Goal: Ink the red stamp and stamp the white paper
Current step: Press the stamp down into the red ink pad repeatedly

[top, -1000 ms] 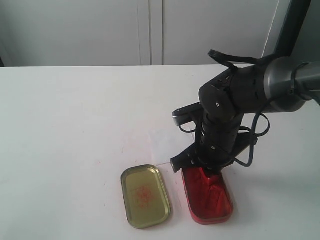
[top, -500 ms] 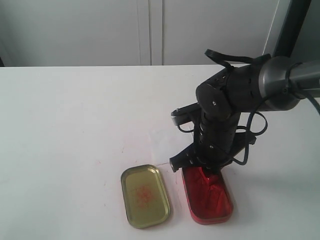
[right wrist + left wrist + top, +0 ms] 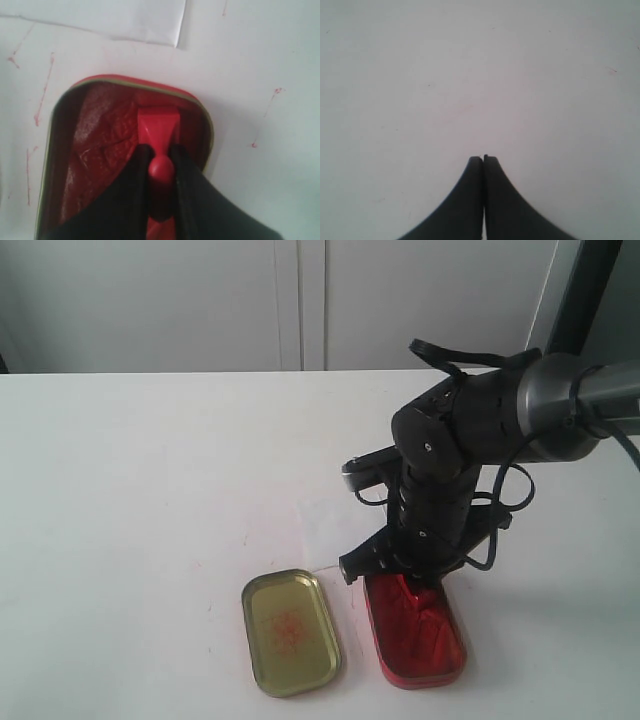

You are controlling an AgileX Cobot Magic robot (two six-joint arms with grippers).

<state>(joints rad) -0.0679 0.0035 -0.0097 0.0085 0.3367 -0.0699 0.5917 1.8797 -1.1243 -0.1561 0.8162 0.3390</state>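
While in the tin (image 3: pixel 97 145), the red stamp (image 3: pixel 157 122) is pinched at its knob by the right gripper (image 3: pixel 160 150). Light, stiff plastic is assumed. Nothing is held by the closed left gripper (image 3: pixel 483 161).

2 tins: 1 red ink tin (image 3: pixel 415 635), 1 gold tin (image 3: pixel 290 632). 1 red stamp (image 3: pixel 157 130). 1 white paper (image 3: pixel 325 525). 2 grippers: left gripper (image 3: pixel 483 159), right gripper (image 3: pixel 160 150). 1 table (image 3: pixel 150 470). 1 arm (image 3: pixel 470 440) in ext. view.

In the black right gripper (image 3: pixel 161 150), the small plastic stamp (image 3: pixel 157 125) is bright red, above a glossy dark-red rectangular ink tin (image 3: pixel 100 145). Beside the gripper, a pale-gold rectangular tin lid (image 3: pixel 290 630) shows red speckles. Thin red streaks fleck the white tabletop (image 3: pixel 150 460) around the plain white paper square (image 3: pixel 125 20).
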